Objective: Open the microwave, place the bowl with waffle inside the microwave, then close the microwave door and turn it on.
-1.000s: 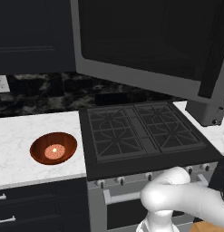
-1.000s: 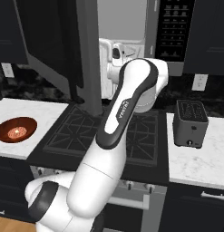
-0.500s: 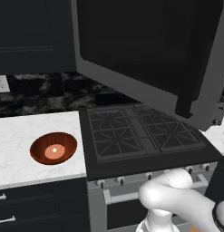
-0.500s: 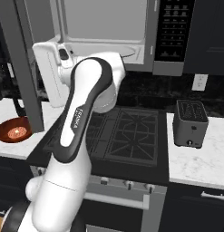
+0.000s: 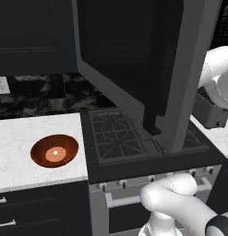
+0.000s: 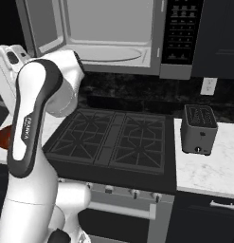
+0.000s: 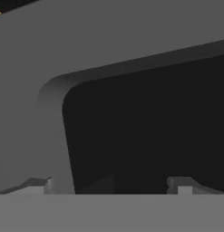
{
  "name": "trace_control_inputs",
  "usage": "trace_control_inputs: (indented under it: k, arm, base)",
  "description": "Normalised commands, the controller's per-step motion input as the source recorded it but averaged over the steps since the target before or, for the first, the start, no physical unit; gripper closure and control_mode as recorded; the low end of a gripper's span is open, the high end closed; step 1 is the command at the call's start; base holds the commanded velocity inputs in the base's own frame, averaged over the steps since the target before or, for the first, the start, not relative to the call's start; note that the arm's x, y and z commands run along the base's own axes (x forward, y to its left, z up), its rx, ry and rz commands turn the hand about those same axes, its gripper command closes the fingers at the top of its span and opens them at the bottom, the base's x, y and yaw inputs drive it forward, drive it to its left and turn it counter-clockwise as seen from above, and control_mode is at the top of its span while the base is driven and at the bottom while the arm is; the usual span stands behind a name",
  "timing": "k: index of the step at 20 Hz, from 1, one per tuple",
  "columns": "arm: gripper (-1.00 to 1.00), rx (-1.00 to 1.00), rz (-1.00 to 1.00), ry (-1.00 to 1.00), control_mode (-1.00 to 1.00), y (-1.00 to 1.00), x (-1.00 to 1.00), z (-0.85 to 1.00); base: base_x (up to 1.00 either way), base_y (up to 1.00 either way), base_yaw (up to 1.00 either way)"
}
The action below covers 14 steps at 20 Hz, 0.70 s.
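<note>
While the microwave [image 6: 113, 38] stands open above the stove [image 6: 113, 137], its door [image 5: 134, 69] swings far out to the left, its dark glass and grey frame looming across the left base view with the black handle [image 5: 154, 92] running down its near edge. Inside, the light grey cavity and round turntable [image 6: 106, 53] are bare, and the black button panel [image 6: 182, 31] sits on the right of the front.

From the base, the arm [image 6: 35, 142] rises on the left of the right base view, bends at a high elbow and reaches away to the left, toward the open door. Seen from the hand, the pincer [image 7: 113, 183] points close at the door's grey frame and dark window, its fingertips [image 7: 38, 185] set wide apart with nothing between them.

Left of the stove, the bowl [image 5: 54, 150] rests on the white marble table [image 5: 18, 143], with the waffle [image 5: 55, 153] lying in its middle. From the right base view just a sliver of the bowl peeks out behind the arm. On the table to the right of the stove stands a grey toaster [image 6: 200, 129], well apart from the bowl.
</note>
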Motion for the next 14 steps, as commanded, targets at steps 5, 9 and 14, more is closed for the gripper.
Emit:
trace_control_inputs:
  k: [5,9,14]
  arm:
    - [-1.0,-0.01,-0.01,-0.06,-1.0,0.54,0.0,0.0]
    - [-1.0,-0.05,-0.04,-0.08,-1.0,0.58,0.07,0.0]
    - [-1.0,-0.14,-0.1,-0.12,-1.0,0.66,0.06,0.0]
  base:
    - [0.0,0.0,0.0]
    - [0.0,0.0,0.0]
    - [0.0,0.0,0.0]
